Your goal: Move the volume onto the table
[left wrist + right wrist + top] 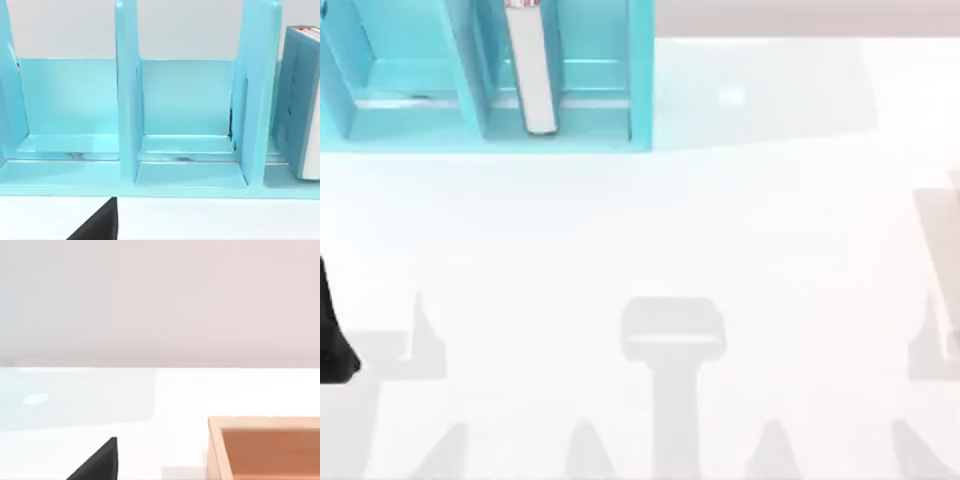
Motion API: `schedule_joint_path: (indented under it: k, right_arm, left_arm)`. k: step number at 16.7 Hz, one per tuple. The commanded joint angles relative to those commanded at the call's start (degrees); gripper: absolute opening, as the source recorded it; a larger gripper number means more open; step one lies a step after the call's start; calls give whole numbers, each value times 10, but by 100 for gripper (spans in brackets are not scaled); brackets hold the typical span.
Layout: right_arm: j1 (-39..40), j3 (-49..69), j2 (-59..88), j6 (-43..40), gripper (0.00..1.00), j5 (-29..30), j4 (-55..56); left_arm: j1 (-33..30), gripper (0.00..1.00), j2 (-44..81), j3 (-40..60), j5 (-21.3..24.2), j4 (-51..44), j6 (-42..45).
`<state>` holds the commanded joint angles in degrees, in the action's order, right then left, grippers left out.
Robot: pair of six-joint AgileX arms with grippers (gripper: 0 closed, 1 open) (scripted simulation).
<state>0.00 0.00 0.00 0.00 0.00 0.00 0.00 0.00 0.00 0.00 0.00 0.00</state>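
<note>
The volume (532,70) stands upright in the rightmost compartment of the teal shelf (640,80), its whitish edge with small red marks facing up. In the left wrist view the volume (302,100) shows a teal cover beside a shelf divider (257,90). The white table (720,250) spreads in front of the shelf. My left arm (335,330) sits at the table's left edge, well away from the volume. A dark part of my left gripper (97,225) faces the shelf from a distance. A dark part of my right gripper (97,465) hangs over bare table.
Two more shelf compartments (185,100) hold nothing. A shallow wooden box (265,450) lies on the table near the right gripper. Grey shadows of the arms fall across the table's front half (670,340).
</note>
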Motion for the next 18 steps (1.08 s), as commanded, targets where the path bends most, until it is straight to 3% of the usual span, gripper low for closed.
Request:
schedule_joint_path:
  k: [4, 8, 12, 18]
  right_arm:
    - [0, 0, 0, 0, 100, 0, 0]
    - [0, 0, 0, 0, 100, 0, 0]
    - [0, 0, 0, 0, 100, 0, 0]
    - [0, 0, 0, 0, 100, 0, 0]
  left_arm:
    - [-6, 100, 17, 16, -6, 17, -1]
    - [-38, 100, 121, 98, -45, 118, -8]
    - [-85, 100, 320, 202, -102, 265, -13]
    - [-160, 100, 729, 333, -178, 480, -14]
